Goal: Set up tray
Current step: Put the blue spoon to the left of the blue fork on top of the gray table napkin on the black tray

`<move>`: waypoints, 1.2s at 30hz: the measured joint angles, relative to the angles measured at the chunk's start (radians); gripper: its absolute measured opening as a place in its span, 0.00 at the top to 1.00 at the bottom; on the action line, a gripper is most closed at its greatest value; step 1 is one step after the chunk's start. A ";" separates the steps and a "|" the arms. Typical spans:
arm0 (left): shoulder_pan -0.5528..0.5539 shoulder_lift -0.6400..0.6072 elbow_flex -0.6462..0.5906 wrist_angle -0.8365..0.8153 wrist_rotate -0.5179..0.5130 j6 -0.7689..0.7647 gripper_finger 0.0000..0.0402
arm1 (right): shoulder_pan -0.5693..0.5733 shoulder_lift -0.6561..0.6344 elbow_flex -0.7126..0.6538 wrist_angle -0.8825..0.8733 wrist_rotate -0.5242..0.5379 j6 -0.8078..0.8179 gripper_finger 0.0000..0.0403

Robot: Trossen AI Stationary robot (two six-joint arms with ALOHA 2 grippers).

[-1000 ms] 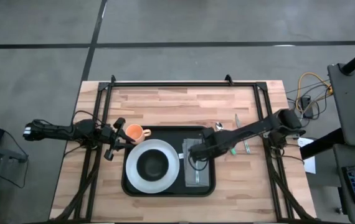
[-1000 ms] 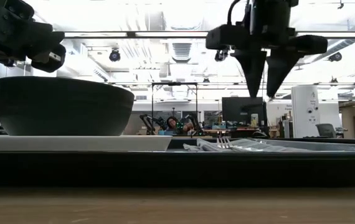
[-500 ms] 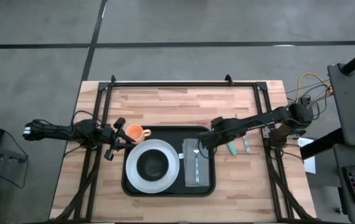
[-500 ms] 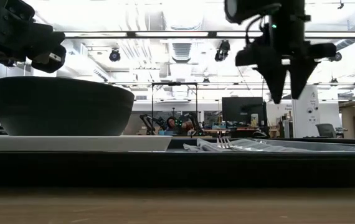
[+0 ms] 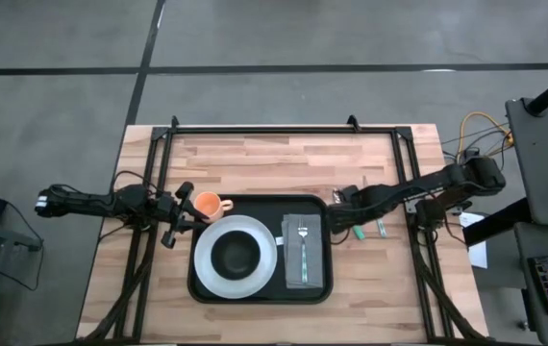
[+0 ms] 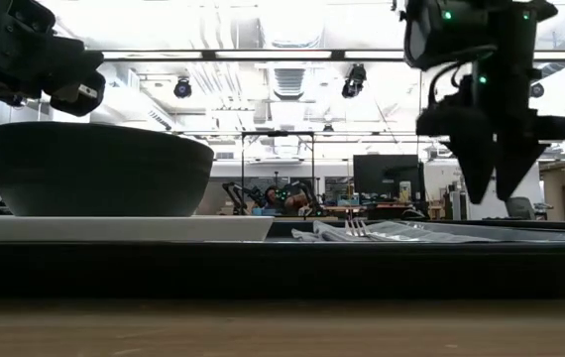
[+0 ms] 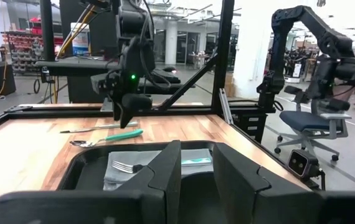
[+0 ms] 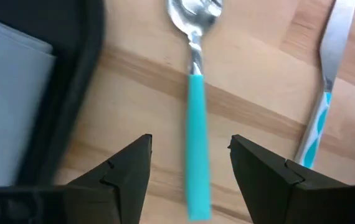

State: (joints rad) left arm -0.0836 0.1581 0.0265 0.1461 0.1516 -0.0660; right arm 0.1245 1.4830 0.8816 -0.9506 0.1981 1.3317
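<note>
High view: tray (image 5: 197, 284) has plate, bowl, napkin w/ fork; spoon (image 8: 194, 93) + knife (bench) right. Right gripper (image 8: 190, 163) open, empty, over spoon; left gripper (image 5: 171, 222) part-closed, whether holding anything: can't tell.

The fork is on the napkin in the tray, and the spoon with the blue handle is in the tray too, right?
Not quite. The fork does lie on the napkin in the tray, but the spoon is on the wooden table beside the tray. The right wrist view shows it, under the open right gripper.
</note>
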 joint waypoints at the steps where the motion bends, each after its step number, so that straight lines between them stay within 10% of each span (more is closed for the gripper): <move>1: 0.000 0.000 0.000 0.000 0.000 0.000 0.81 | -0.002 0.001 -0.009 0.000 -0.002 -0.006 0.49; 25: 0.000 0.001 0.000 0.000 0.000 0.000 0.81 | -0.100 0.000 -0.213 0.280 -0.107 -0.146 0.49; 36: 0.000 0.001 0.000 0.000 0.000 0.000 0.81 | -0.100 0.001 -0.213 0.289 -0.120 -0.153 0.70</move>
State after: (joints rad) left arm -0.0837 0.1589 0.0265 0.1458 0.1514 -0.0658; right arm 0.0250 1.4841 0.6682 -0.6614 0.0782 1.1786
